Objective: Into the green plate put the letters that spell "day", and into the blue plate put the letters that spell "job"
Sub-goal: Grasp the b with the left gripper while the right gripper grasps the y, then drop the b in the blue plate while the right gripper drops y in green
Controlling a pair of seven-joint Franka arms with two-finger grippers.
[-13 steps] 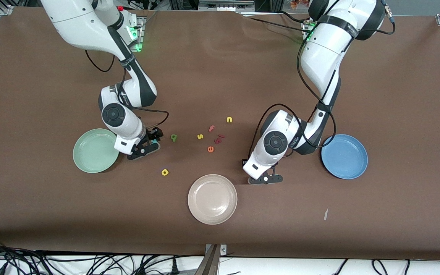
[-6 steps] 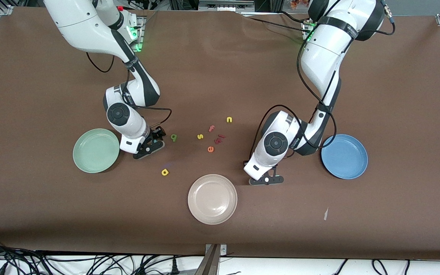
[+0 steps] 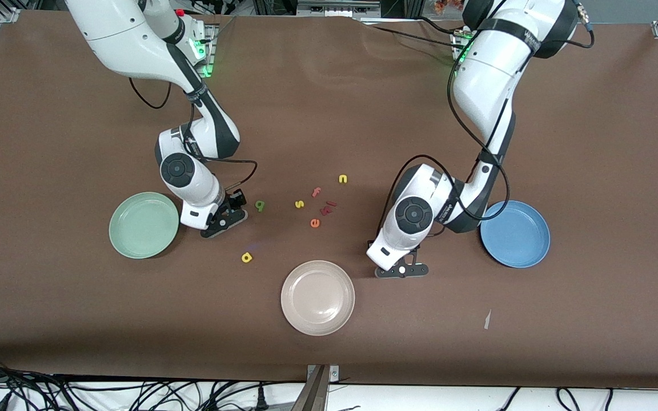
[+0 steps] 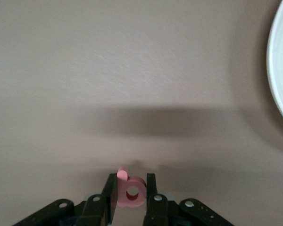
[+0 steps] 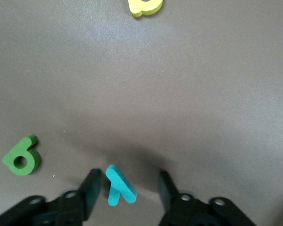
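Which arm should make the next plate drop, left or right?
Left. The left hand is already shut on the salmon-pink letter, and the blue plate sits beside that arm. The right hand is only straddling the teal y, fingers not yet closed on it.

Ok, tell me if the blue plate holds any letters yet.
Empty. The blue plate shows only bare blue surface; the pink b sits between the left gripper's fingers.
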